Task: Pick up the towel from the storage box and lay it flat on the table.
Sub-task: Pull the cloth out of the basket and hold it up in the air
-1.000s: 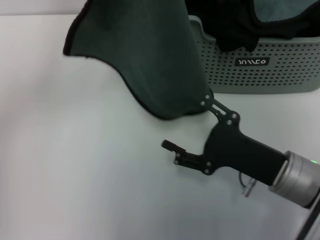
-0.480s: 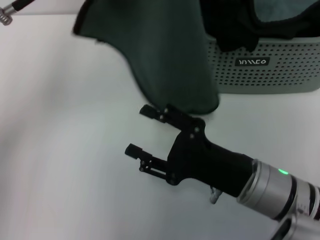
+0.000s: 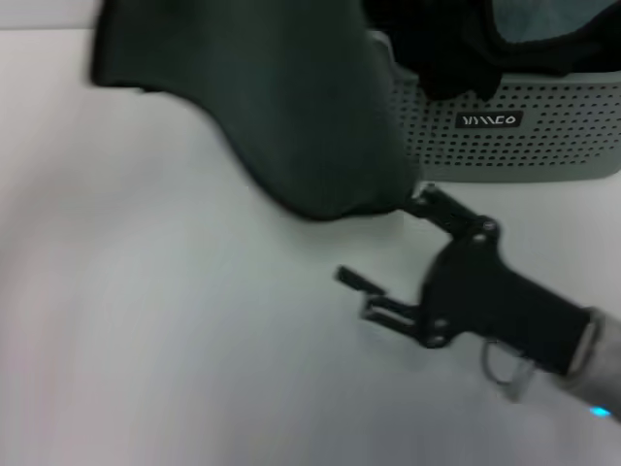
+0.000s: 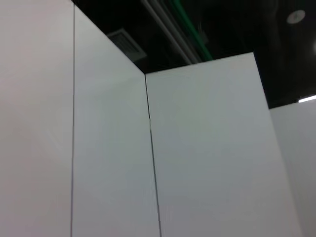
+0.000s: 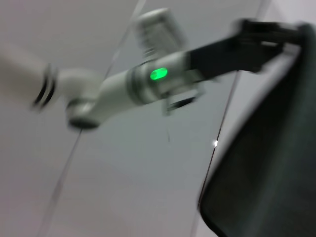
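Observation:
The towel (image 3: pixel 291 116), dark grey-green with black edging, hangs from above the head view, its lower end just over the table (image 3: pixel 146 320). In the right wrist view the left gripper (image 5: pixel 276 34) grips the towel's (image 5: pixel 266 177) top edge, high up. My right gripper (image 3: pixel 386 240) is open and empty low over the table. Its upper finger (image 3: pixel 427 202) is right at the towel's lower corner. The storage box (image 3: pixel 543 146), pale grey-green with holes and a black label, stands at the back right.
A plain black cloth (image 3: pixel 437 49) and a lighter teal-grey cloth (image 3: pixel 543 19) lie in the box and drape over its rim. White tabletop stretches left and in front of the towel. The left wrist view shows white wall panels and the dark ceiling above them.
The right gripper went left under the towel's lower end, then came back right and stays open. The hanging towel has swung to the left.

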`<control>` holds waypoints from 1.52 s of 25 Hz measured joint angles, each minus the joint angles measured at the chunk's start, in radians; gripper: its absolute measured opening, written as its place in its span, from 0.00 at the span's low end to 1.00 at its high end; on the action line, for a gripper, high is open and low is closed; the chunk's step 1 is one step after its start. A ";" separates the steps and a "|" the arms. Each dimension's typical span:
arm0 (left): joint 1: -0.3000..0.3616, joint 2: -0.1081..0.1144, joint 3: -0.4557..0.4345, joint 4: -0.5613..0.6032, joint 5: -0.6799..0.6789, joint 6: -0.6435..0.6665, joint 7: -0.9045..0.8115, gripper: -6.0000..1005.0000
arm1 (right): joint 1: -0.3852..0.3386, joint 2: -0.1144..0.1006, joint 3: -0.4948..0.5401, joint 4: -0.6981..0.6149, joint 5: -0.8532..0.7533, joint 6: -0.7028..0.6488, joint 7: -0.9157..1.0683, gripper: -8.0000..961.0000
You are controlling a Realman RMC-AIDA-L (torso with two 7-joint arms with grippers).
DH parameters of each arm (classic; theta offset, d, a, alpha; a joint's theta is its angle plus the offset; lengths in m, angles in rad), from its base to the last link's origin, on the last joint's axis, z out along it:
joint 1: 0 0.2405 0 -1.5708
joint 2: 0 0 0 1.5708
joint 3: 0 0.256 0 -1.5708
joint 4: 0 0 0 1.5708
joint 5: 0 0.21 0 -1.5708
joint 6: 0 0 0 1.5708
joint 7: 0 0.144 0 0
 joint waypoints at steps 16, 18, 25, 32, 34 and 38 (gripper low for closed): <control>-0.039 0.020 -0.039 0.021 -0.048 0.049 -0.015 0.02 | 0.242 -0.027 0.011 0.385 -0.136 -0.286 0.975 0.77; -0.041 0.022 -0.040 0.026 -0.062 0.051 -0.016 0.02 | 0.239 -0.026 0.021 0.388 -0.134 -0.286 1.008 0.77; -0.057 0.024 -0.042 0.059 -0.071 0.054 -0.017 0.02 | 0.210 -0.034 0.047 0.402 -0.133 -0.266 1.064 0.77; -0.064 0.025 -0.042 0.071 -0.072 0.054 -0.022 0.02 | 0.221 -0.029 0.077 0.410 -0.133 -0.234 1.068 0.77; -0.064 0.026 -0.042 0.071 -0.071 0.054 -0.023 0.02 | 0.236 -0.027 0.076 0.408 -0.136 -0.224 1.068 0.77; -0.063 0.026 -0.042 0.072 -0.071 0.054 -0.023 0.02 | 0.256 -0.025 0.066 0.402 -0.154 -0.223 1.072 0.77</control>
